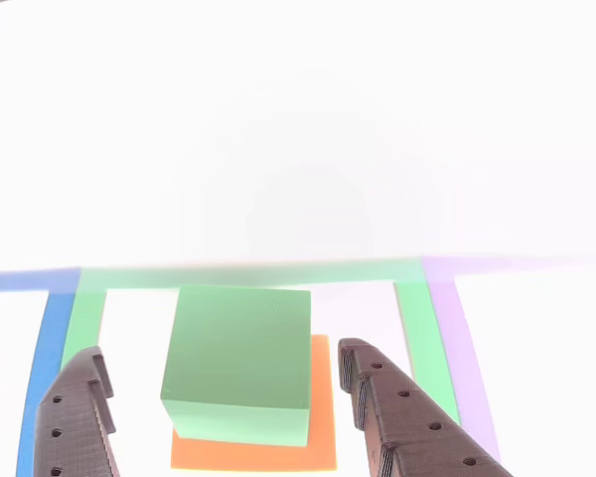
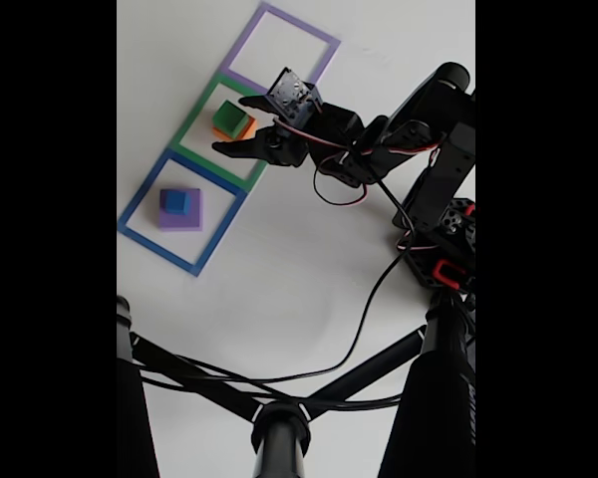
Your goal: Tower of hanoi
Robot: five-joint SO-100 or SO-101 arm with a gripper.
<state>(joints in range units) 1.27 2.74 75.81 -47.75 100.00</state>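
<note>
The robot's fingers (image 1: 223, 397) are open on either side of the green block (image 1: 240, 358), which is sitting on the orange block (image 1: 323, 397) in the middle green outline (image 2: 194, 149), looking light, rigid, matte and grippable by its flat sides.

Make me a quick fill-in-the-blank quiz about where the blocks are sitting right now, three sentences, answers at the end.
1. The green block rests on top of the ______ block.
2. The small blue cube sits on the ______ block, inside the blue square outline.
3. The gripper is ______, with a finger on each side of the green block.

Missing words: orange; purple; open
</note>
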